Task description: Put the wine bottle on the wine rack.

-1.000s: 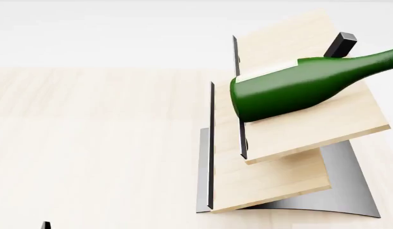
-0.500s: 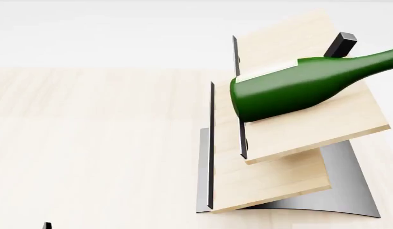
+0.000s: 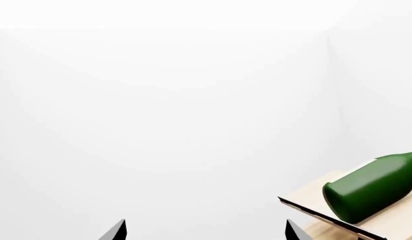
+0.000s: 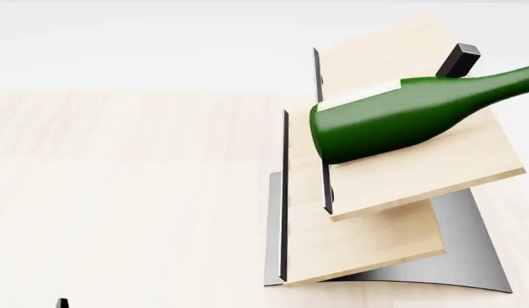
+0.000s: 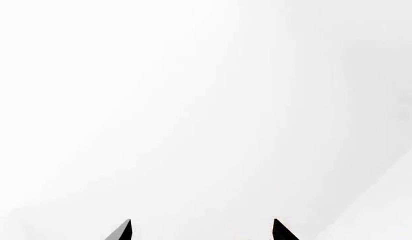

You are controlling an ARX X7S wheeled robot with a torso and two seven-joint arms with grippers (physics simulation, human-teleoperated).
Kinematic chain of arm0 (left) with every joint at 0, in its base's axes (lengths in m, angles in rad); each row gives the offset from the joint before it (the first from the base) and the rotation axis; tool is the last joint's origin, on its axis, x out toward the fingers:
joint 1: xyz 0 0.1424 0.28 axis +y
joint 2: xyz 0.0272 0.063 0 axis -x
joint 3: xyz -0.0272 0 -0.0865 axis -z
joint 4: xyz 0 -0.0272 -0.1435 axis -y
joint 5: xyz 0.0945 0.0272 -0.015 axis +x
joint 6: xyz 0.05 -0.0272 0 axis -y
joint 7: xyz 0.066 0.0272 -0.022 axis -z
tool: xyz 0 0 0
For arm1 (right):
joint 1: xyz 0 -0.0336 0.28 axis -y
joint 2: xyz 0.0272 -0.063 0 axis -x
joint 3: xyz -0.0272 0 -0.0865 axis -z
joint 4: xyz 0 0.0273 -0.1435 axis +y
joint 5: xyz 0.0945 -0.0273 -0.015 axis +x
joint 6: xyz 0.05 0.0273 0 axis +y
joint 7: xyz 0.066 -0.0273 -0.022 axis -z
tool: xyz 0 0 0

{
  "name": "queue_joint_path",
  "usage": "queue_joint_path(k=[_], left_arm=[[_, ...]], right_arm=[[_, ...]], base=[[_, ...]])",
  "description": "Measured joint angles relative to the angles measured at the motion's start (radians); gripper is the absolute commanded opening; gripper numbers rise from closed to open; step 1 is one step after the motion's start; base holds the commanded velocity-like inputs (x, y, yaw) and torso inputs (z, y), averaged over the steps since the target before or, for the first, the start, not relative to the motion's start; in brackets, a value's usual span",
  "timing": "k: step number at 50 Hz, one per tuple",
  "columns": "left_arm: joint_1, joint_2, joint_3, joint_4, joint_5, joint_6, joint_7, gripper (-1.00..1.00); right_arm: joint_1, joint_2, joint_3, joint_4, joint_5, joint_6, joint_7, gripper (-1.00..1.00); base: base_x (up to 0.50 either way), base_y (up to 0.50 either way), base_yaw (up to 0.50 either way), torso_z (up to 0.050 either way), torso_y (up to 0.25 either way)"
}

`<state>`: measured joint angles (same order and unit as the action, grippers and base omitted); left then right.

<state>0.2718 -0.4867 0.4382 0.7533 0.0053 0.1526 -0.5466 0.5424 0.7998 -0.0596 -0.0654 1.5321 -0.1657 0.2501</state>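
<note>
The dark green wine bottle (image 4: 393, 119) lies on its side on the upper slanted board of the wine rack (image 4: 418, 186), base toward the board's dark metal edge, neck pointing right past the black peg (image 4: 459, 59). No gripper touches it. In the left wrist view the bottle's base (image 3: 376, 187) rests on the rack board (image 3: 306, 199). My left gripper (image 3: 204, 231) is open and empty, apart from the rack. My right gripper (image 5: 202, 231) is open and empty, facing blank white; it is out of the head view.
The rack's lower board (image 4: 367, 247) and curved grey metal base (image 4: 470, 250) stand on the pale wood table (image 4: 136, 192). A small dark tip (image 4: 63, 303) shows at the head view's bottom left edge.
A dark gripper part beside the bottle's neck at the head view's right edge a second ago has gone out of view. The bottle has not moved.
</note>
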Motion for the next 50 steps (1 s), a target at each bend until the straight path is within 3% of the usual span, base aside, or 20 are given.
queue_joint_path(k=[29, 50], left_arm=[[0.002, -0.003, 0.008, -0.01, 0.007, 0.012, -0.006, 1.0], [-0.002, -0.006, 0.012, -0.009, 0.006, 0.009, -0.009, 1.0]], right_arm=[[-0.242, 0.131, 0.176, -0.43, -0.459, -0.154, 0.314, 1.0], [-0.442, 0.165, 0.396, -0.649, -0.608, -0.184, 0.414, 1.0]], base=[[0.0, 0.0, 0.0, 0.0, 0.0], [0.0, 0.0, 0.0, 0.0, 0.0]])
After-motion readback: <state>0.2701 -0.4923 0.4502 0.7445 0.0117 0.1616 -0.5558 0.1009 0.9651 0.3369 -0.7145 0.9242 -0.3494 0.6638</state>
